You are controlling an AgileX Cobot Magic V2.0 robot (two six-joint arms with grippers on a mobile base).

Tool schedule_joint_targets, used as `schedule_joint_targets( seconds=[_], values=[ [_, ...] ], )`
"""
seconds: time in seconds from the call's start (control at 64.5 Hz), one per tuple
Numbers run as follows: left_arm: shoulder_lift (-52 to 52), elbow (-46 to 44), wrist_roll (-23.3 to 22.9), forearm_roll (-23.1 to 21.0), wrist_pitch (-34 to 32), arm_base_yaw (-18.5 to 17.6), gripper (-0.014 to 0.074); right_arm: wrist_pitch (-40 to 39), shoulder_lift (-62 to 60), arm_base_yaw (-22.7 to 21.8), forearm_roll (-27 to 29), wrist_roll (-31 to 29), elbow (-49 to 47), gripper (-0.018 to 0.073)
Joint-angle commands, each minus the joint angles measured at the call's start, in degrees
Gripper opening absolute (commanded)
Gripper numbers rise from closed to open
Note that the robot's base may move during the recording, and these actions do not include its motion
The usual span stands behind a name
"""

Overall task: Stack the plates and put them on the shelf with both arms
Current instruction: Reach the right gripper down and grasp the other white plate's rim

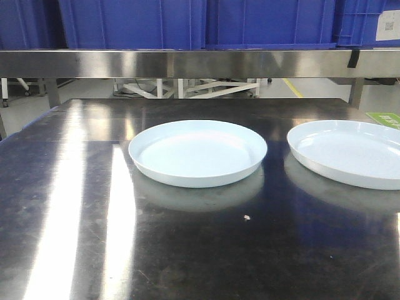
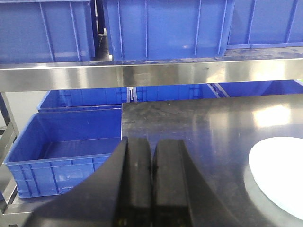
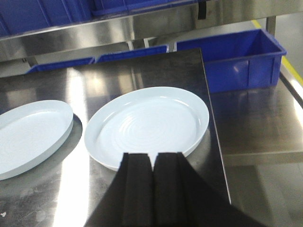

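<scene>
plates (image 1: 197, 153) side by side on tabletop (image 1: 75, 206); crates (image 1: 131, 22) on shelf (image 1: 187, 62); left hand (image 2: 151, 147), right hand (image 3: 152, 160) clenched.

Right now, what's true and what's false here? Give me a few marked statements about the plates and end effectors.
1. The plates are stacked. False: they lie apart, side by side on the tabletop.
2. Both plates are empty. True.
3. The left end effector grips a plate. False: it is shut, holding nothing.
4. The right end effector is shut. True.
5. Blue crates sit on the shelf. True.
</scene>
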Motion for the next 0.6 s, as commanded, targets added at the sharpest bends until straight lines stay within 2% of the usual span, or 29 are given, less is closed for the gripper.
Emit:
schedule_joint_targets(
  seconds=[0.0,0.155,0.341,0.589],
  values=[
    [0.18,-1.52,-0.42,-0.46,-4.48,0.08,0.0083,-3.55,6.78,-0.14,0.24,0.01,-5.71,0.0059],
    [0.18,-1.52,-0.42,-0.46,-4.48,0.08,0.0083,-3.04,17.94,-0.14,0.24,0.01,-13.04,0.0059],
    [0.18,-1.52,-0.42,-0.46,-4.48,0.08,0.0083,-8.91,28.21,-0.14,0.32,0.01,-16.48,0.0059],
    [0.28,-1.52,-0.42,-0.46,-4.48,0.08,0.0083,10.40,46.41,-0.14,0.32,0.01,-30.00,0.0059]
  ],
)
